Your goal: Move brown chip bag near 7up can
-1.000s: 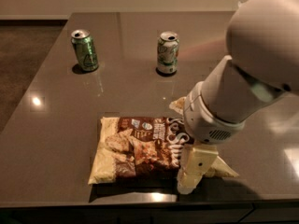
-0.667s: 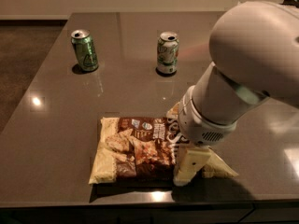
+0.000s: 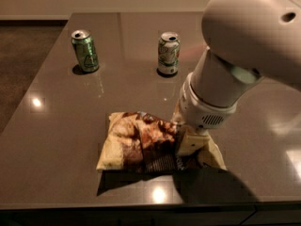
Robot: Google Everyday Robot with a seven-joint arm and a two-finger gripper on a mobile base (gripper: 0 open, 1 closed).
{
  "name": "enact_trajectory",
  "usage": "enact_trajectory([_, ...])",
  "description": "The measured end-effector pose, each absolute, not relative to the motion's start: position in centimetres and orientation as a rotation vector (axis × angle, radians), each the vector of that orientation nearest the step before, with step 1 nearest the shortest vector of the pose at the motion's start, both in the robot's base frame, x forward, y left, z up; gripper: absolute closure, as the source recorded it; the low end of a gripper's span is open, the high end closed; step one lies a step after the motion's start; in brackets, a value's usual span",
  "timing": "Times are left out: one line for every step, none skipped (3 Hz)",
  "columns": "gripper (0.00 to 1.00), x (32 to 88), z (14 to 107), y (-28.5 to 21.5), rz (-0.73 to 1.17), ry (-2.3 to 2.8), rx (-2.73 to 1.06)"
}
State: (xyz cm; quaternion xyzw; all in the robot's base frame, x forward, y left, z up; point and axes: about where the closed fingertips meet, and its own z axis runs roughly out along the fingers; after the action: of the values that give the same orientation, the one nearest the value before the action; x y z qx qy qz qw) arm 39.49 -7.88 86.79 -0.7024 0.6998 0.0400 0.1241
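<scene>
The brown chip bag [image 3: 136, 142] lies near the table's front edge, crumpled and bunched up toward its right side. My gripper [image 3: 187, 144] comes down from the big white arm onto the bag's right part and is shut on it; the bag's right end shows to the right of the gripper. The 7up can [image 3: 168, 53], pale whitish-green with a silver top, stands upright at the back of the table, beyond the bag and a little right of its middle.
A darker green can [image 3: 85, 51] stands upright at the back left. The dark grey table [image 3: 51, 126] ends just in front of the bag and along the left, with floor beyond. My arm's bulk fills the upper right.
The arm has shifted a little, still over the bag. The bag was lying flat; now it is bunched up and pulled slightly right under the gripper. The cans have not moved.
</scene>
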Motion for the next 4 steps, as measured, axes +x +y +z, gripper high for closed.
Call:
enact_trajectory([0.88, 42.5, 88.3, -8.0, 0.081, 2.06, -2.014])
enact_trajectory([1.0, 46.5, 89.4, -8.1, 0.053, 2.096, -1.941])
enact_trajectory([1.0, 50.2, 89.3, -8.9, 0.016, 2.149, -1.868])
enact_trajectory([1.0, 52.9, 88.7, -10.4, -0.018, 2.203, -1.807])
